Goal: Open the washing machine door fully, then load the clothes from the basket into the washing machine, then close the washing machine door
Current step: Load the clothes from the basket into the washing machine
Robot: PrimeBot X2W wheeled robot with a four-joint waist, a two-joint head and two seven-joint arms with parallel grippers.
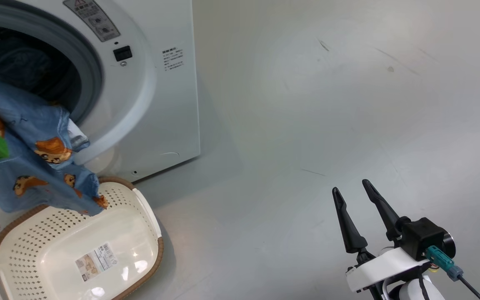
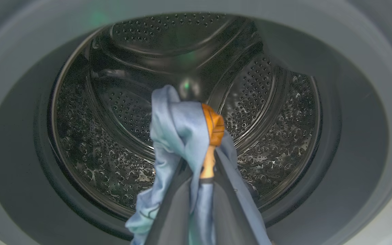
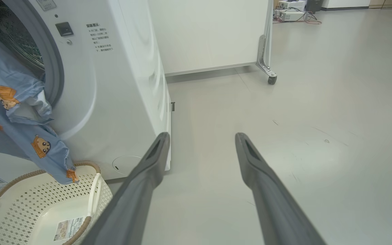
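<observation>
Left wrist view: clothes are clamped in the left end effector, with the washing machine straight ahead.

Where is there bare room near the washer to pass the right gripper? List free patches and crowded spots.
Free: the grey floor right of the washing machine, all around the open right gripper; also the basket bottom, bare but for a sticker. Crowded: the machine's mouth, where the left gripper holds the clothes, hanging toward the basket's back rim.
</observation>
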